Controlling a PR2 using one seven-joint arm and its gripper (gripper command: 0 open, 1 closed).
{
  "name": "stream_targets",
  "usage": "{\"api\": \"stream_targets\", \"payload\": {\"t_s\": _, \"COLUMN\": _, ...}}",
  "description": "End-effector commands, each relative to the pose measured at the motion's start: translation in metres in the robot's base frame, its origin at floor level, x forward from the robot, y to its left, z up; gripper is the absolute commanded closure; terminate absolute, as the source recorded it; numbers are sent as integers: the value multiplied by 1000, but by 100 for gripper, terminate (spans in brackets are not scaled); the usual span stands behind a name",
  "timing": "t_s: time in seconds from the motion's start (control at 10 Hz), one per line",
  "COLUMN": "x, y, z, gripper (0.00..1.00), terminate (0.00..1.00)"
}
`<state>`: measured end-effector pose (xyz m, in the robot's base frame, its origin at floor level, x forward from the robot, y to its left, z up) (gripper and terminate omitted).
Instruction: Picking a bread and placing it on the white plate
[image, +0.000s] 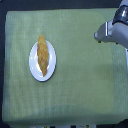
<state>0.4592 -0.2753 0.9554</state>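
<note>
The bread (43, 55), a long tapered golden-brown loaf with a bumpy crust, lies lengthwise on the white plate (34, 67) at the exterior view's left. My gripper (98, 36) is far off at the upper right, well away from the plate and the bread, with nothing visible in it. It is small and blurred here, so I cannot tell how its jaws stand.
A green cloth (80, 80) covers the table. The grey arm (118, 31) enters from the upper right corner. Dark floor borders the cloth at the left and top edges.
</note>
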Motion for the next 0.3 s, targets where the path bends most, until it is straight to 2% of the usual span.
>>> {"api": "stream_targets", "payload": {"t_s": 0.0, "x": -5, "y": -7, "z": -9, "gripper": 0, "terminate": 0}}
{"api": "stream_targets", "payload": {"t_s": 0.1, "x": -4, "y": -4, "z": -9, "gripper": 0, "terminate": 0}}
{"api": "stream_targets", "payload": {"t_s": 0.2, "x": -1, "y": -8, "z": -10, "gripper": 0, "terminate": 100}}
